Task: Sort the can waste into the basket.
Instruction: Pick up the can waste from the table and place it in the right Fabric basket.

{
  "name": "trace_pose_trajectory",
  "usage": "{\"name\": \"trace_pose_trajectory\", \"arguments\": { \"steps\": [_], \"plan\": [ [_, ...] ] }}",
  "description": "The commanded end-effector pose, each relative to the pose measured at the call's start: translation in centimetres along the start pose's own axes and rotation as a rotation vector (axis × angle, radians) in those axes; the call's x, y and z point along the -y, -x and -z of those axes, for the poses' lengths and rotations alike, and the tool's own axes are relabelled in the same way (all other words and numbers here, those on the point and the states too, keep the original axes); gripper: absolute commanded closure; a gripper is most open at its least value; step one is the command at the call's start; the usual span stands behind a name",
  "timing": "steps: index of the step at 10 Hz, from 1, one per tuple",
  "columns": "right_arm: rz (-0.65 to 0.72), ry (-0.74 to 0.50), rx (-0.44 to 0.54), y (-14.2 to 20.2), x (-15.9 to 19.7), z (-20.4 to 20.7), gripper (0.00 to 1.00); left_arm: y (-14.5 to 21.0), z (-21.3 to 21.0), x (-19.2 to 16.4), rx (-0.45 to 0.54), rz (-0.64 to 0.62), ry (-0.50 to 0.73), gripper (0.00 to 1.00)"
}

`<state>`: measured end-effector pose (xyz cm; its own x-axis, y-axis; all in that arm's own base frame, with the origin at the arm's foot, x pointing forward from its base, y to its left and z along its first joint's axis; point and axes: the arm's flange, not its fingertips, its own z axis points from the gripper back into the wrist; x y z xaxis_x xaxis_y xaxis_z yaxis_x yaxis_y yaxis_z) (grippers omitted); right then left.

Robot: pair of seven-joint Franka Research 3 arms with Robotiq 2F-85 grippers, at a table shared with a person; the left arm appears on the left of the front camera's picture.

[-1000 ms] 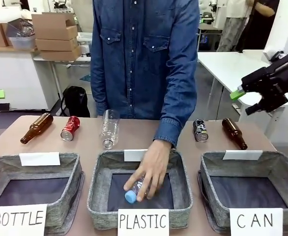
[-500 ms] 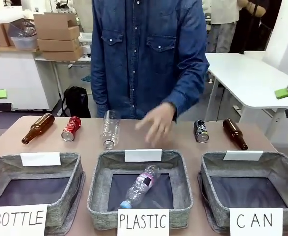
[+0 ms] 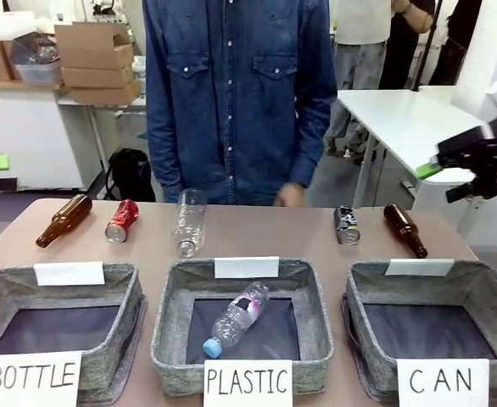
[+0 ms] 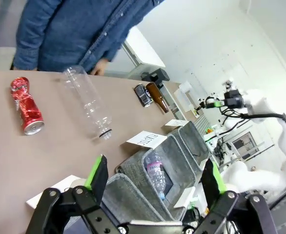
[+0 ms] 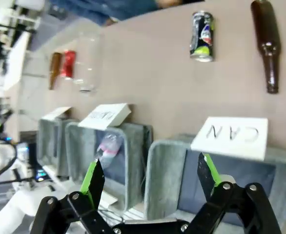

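Observation:
Two cans lie on the far part of the table: a dark can [image 3: 346, 225] [image 5: 201, 36] [image 4: 143, 95] right of centre and a dented red can [image 3: 121, 220] [image 4: 26, 105] [image 5: 68, 64] at the left. The grey basket [image 3: 356, 314] [image 5: 162, 165] labelled "CAN" stands at the front right with nothing in it. My right gripper [image 3: 441, 182] [image 5: 150, 178] hangs open in the air above and to the right of that basket, holding nothing. My left gripper [image 4: 153, 178] is open over the left baskets, its fingers bare.
A "PLASTIC" basket [image 3: 168, 322] in the middle holds a clear bottle [image 3: 236, 318]; a "BOTTLE" basket [image 3: 130, 297] stands left. Brown bottles [image 3: 62, 220] [image 3: 404, 229] and another clear bottle [image 3: 189, 220] lie by the cans. A person stands at the far edge, one hand [image 3: 289, 195] near it.
The person's hand let go of the clear bottle in the middle basket and drew back to the far edge. My right gripper swung out to the right, then came back in.

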<state>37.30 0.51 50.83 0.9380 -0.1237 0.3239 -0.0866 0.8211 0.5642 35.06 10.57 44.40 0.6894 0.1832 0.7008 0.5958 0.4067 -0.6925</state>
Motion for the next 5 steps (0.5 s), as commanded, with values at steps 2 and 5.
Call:
{"name": "trace_pose_trajectory", "arguments": {
  "steps": [2, 5],
  "plan": [
    [-0.032, 0.17, -0.079, -8.7, -0.9, 7.0, 0.0, -0.1, 0.1, 0.1, 0.02, 0.023, 0.014, 0.0],
    [-0.115, 0.332, -0.103, -12.1, 1.9, 16.4, 0.0, -0.1, 0.1, 0.1, 0.02, 0.023, 0.014, 0.0]
  ]
}}
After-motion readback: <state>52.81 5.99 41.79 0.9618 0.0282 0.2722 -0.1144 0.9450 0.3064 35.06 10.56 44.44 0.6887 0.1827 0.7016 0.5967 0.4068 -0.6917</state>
